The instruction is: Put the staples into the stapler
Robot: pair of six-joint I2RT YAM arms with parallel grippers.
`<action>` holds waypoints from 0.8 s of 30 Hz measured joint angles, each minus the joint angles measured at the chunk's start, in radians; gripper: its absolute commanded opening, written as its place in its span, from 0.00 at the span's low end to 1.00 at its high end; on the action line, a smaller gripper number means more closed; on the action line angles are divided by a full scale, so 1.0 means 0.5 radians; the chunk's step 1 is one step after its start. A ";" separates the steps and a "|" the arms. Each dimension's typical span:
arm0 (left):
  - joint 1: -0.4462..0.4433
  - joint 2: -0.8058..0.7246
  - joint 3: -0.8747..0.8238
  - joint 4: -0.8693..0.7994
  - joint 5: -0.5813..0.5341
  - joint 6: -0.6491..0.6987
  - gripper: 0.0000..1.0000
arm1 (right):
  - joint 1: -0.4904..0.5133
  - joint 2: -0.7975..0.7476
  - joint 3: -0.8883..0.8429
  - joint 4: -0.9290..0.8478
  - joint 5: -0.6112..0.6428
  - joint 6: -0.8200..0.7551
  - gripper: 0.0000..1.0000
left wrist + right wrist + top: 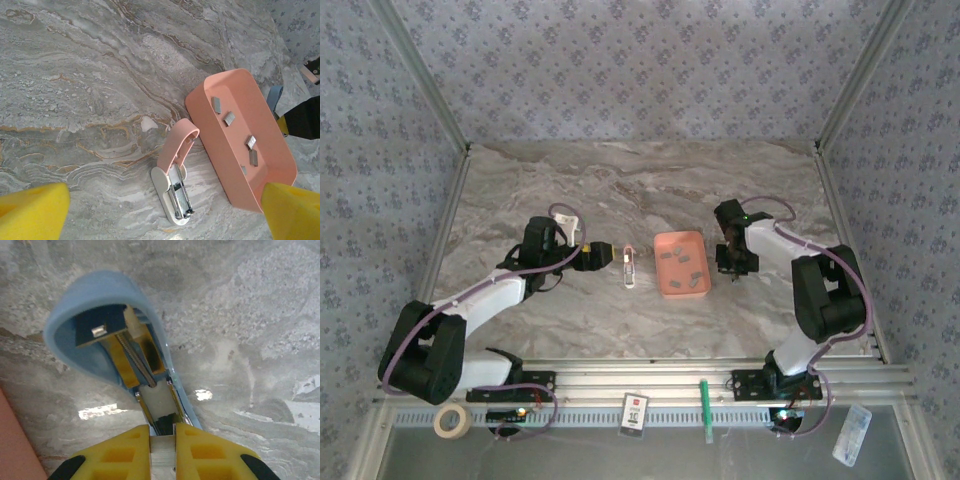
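The stapler (90, 295), a pale-blue mini stapler, lies opened in the right wrist view, its narrow metal rail (150, 400) running toward my right gripper (162, 432). That gripper is shut on a grey strip of staples (162, 455), whose end sits at the mouth of the rail. From above, the right gripper (734, 268) is just right of the salmon-pink tray (658, 262). Several loose staples (229, 118) lie in the tray (215, 150). A sliver of the blue stapler (274, 96) shows behind the tray. My left gripper (160, 220) hangs wide open with nothing in it.
A second mini stapler (175, 170), with a pink lid and a whitish base, lies open on the marble between the left gripper (610, 257) and the tray. A tape roll (451, 421), a card (635, 412) and a green pen (704, 410) sit on the front ledge. Patterned walls close in the table.
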 measured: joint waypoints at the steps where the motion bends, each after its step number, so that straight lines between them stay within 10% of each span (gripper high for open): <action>1: 0.000 0.000 0.000 0.000 0.001 0.000 0.98 | 0.008 -0.008 0.000 0.005 -0.006 0.001 0.17; 24: 0.000 0.000 0.000 0.001 0.008 -0.001 0.98 | -0.108 -0.515 -0.291 -0.240 -0.108 0.250 0.18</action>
